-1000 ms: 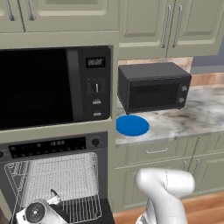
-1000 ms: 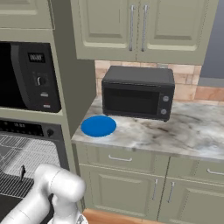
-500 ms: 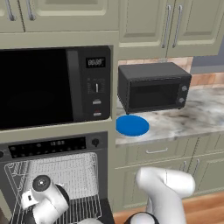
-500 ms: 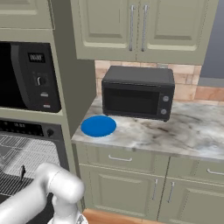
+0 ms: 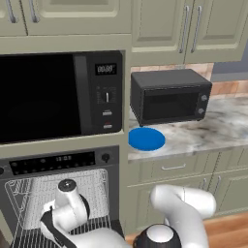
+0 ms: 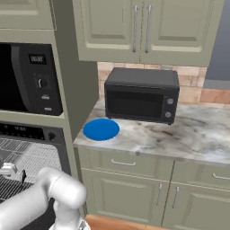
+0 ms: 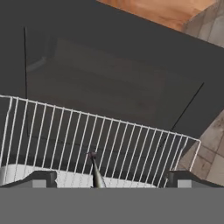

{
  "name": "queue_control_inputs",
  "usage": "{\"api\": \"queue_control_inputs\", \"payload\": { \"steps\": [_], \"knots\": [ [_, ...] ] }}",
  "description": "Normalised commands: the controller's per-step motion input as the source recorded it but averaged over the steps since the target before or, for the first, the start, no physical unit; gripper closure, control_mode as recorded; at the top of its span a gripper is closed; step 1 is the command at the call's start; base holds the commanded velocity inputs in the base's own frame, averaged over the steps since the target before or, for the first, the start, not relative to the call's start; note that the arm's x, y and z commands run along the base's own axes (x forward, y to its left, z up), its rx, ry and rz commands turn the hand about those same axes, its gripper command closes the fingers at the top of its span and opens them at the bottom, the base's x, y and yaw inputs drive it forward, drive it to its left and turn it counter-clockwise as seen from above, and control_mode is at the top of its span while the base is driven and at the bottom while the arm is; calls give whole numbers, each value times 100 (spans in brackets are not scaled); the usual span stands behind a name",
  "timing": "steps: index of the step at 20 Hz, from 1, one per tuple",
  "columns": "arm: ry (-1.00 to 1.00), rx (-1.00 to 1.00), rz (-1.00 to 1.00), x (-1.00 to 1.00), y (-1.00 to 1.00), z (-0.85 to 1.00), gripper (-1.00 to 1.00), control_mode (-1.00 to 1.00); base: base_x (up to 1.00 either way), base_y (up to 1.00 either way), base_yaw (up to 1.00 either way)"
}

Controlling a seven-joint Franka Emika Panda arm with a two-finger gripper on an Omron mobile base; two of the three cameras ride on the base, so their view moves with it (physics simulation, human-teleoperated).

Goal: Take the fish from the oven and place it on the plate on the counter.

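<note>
Left base view: the oven [image 5: 58,164] fills the lower left, a black front with its glass door dropped and a pale cavity behind a thin wire rack [image 5: 29,191]. The white arm reaches in low, its rounded wrist in front of the rack. The plate [image 5: 147,139], a flat matte blue disc, sits mid-frame on the marbled counter [image 5: 223,128].

Right base view: plate left of centre, beside the small boxy toaster oven, counter veined grey and white. Oven at the far left edge.

Hand view: the fish [image 7: 96,171], a slim grey sliver, lies on the rack at bottom centre, between the fingertips; gripper [image 7: 109,179] spread wide, nothing pinched.

Doing it well: I'd drop straight down, straddle the sliver across its narrow width, and close gently so it doesn't slip between the wires.
</note>
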Motion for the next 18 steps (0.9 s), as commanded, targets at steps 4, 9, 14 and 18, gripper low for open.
{"api": "queue_control_inputs", "payload": {
  "steps": [4,9,14,18],
  "knots": [
    [0,1,0,44,-24,-13,-100,-100,0,0,0],
    [-3,0,0,11,0,-20,-100,-100,0,0,0],
    [-2,0,0,27,0,-46,-100,-100,0,0,0],
    [-1,0,0,47,0,-28,-100,-100,0,0,0]
  ]
}}
